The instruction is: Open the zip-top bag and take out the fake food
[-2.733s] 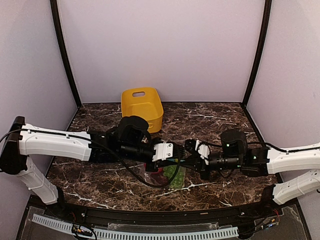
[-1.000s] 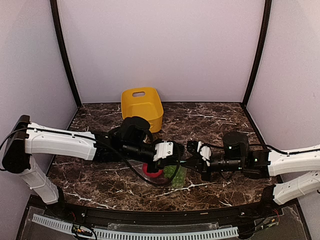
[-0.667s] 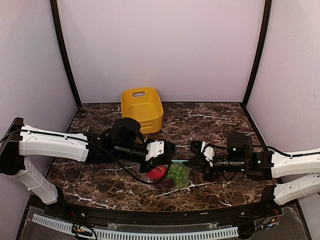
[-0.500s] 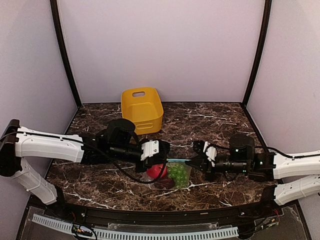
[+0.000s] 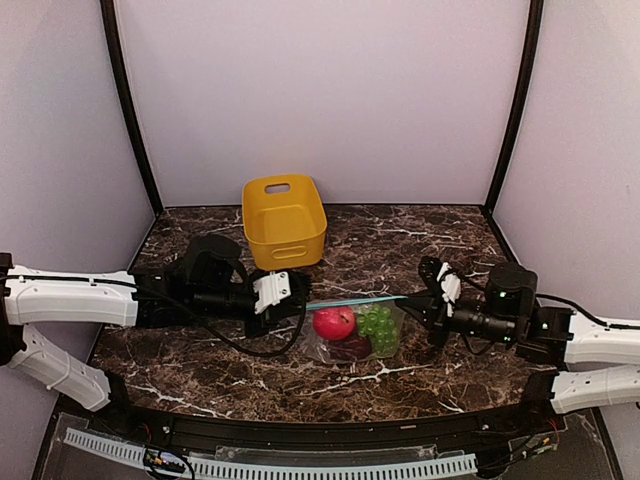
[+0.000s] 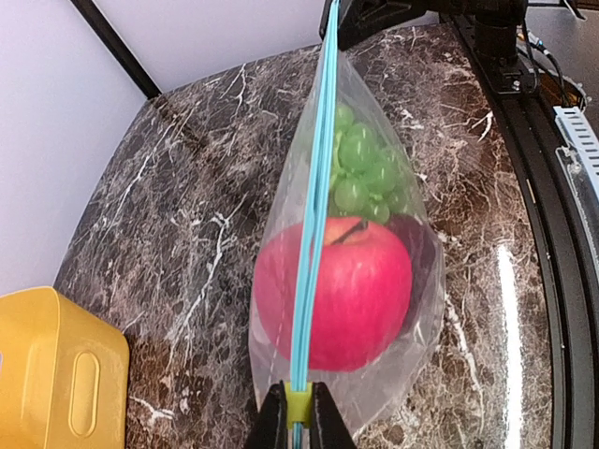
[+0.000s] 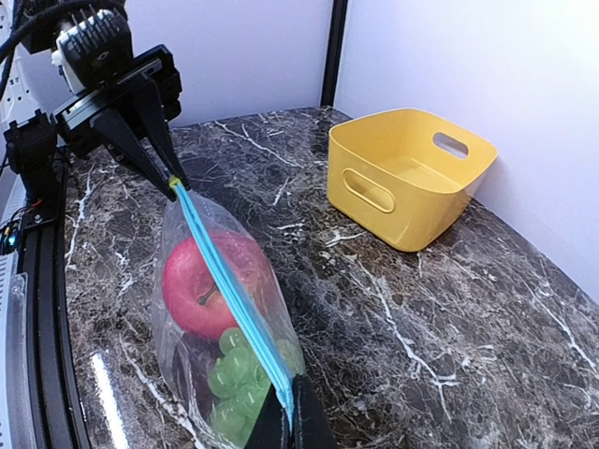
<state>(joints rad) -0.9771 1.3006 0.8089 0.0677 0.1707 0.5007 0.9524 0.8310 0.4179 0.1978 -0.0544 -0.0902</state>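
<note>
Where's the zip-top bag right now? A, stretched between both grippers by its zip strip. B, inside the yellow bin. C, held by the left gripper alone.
A: the left gripper and right gripper each pinch an end of the zip strip on the zip-top bag.

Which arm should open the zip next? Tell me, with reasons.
Left, probably: the left gripper pinches the yellow-green tab on the zip; the right gripper just anchors the other end.
</note>
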